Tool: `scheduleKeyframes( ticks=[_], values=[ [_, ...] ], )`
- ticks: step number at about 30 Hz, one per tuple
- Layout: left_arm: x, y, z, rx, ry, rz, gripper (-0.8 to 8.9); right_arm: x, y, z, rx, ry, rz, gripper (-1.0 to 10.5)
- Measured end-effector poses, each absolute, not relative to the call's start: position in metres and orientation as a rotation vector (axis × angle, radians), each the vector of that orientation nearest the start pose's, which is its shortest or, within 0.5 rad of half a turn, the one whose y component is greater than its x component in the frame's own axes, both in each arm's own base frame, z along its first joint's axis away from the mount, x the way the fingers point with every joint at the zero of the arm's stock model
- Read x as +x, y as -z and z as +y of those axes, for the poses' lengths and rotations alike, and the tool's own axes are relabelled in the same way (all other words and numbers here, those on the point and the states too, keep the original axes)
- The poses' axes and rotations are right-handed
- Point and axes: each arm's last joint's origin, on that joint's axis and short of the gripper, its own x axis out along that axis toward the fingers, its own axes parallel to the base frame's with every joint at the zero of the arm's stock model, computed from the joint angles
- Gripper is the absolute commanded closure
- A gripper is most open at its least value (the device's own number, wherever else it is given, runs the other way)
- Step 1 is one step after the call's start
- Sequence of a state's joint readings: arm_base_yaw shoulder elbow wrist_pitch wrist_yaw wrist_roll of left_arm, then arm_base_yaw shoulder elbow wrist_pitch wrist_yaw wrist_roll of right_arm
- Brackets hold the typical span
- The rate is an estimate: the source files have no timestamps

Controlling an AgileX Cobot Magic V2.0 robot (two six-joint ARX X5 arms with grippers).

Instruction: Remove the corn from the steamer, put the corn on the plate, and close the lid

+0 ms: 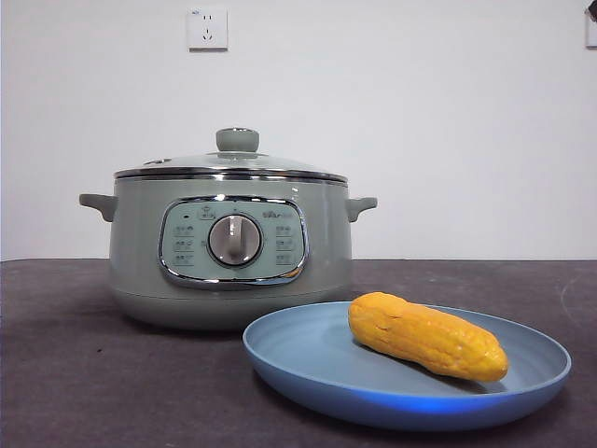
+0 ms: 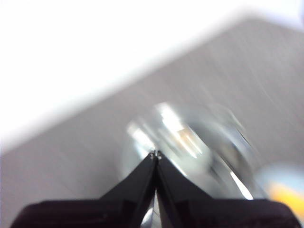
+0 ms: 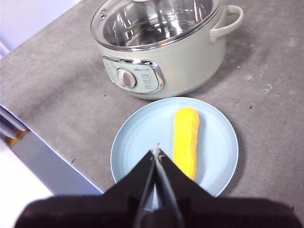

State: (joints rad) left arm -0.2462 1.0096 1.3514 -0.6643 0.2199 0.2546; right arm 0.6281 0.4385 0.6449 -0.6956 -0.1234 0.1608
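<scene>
The left wrist view is smeared by blur: the steamer (image 2: 190, 147) under the left gripper (image 2: 155, 154) reads only as a pale shiny round shape, and beside it the plate (image 2: 280, 178) and corn (image 2: 287, 197) are blue and orange smudges cut by the picture's edge. In the right wrist view the lid (image 3: 156, 21) loses its knob and the steamer's far rim to the edge.

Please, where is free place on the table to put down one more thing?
Bare table lies beside the steamer on its left-handle side, and in front of it, beside the plate. The plate also has bare room next to the corn. It is crowded where the plate's rim nearly meets the steamer's base.
</scene>
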Motion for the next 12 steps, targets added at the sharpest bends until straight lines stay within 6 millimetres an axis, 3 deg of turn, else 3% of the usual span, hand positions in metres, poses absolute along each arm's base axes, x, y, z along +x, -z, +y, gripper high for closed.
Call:
scheduleKeyframes(
  ticks=[3,6,9,12],
  values=[
    [0.156,-0.458,-0.031,0.252,0.387,0.080,8.17,0.074,-0.279,0.058,0.025,-0.695,0.542,9.5],
    [0.137,-0.465,-0.016,0.264,0.287,0.002,8.17,0.074,-0.279,0.058,0.025,-0.695,0.542,9.5],
    [0.125,-0.454,-0.007,0.284,0.218,-0.028,8.17,0.074,-0.279,0.058,0.025,-0.695,0.542,9.5],
    [0.116,-0.429,-0.002,0.304,0.162,-0.091,8.17,0.074,-0.279,0.058,0.025,-0.695,0.542,9.5]
  ],
)
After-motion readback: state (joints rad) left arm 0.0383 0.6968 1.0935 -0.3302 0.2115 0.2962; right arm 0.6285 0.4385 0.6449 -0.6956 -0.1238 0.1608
